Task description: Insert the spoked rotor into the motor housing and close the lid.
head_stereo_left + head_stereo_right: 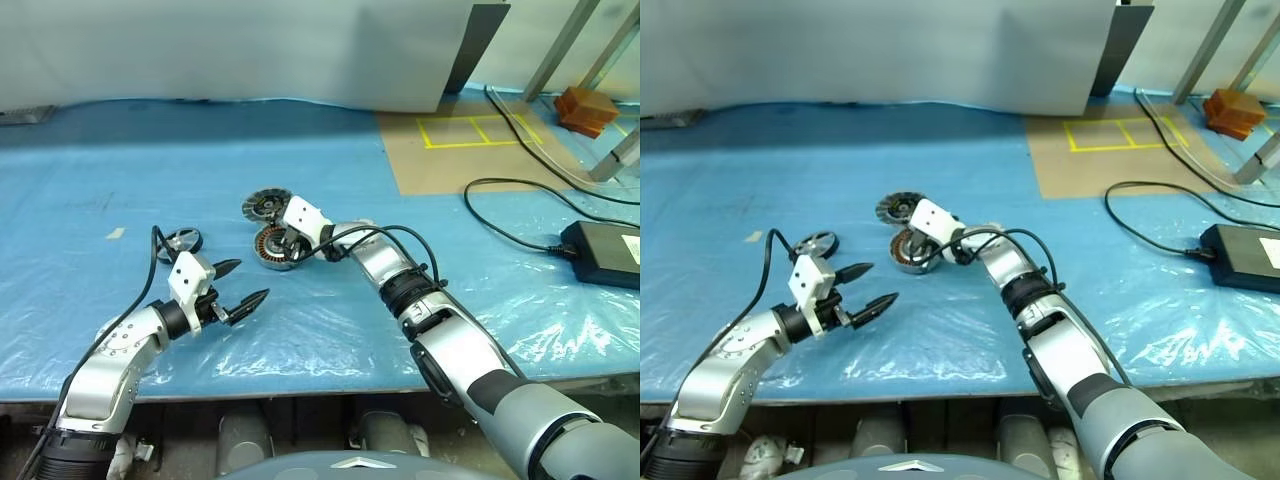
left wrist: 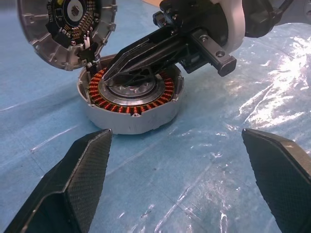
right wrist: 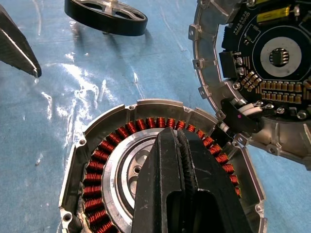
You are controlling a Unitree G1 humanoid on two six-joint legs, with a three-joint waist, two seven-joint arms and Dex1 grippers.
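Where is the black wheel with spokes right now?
In the left eye view, the spoked rotor lies on the blue sheet, left of the motor housing, beyond the left gripper.

We take this for a workshop or robotics lab: a desk (image 1: 300, 150) under blue plastic sheeting, yellow tape squares (image 1: 478, 130), a power brick (image 1: 603, 253) with loose cables (image 1: 505, 232), metal frame legs (image 1: 560, 48).

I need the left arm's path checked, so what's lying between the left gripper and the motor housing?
Nothing but bare blue plastic sheet. In the left wrist view, the open left gripper faces the motor housing across it.
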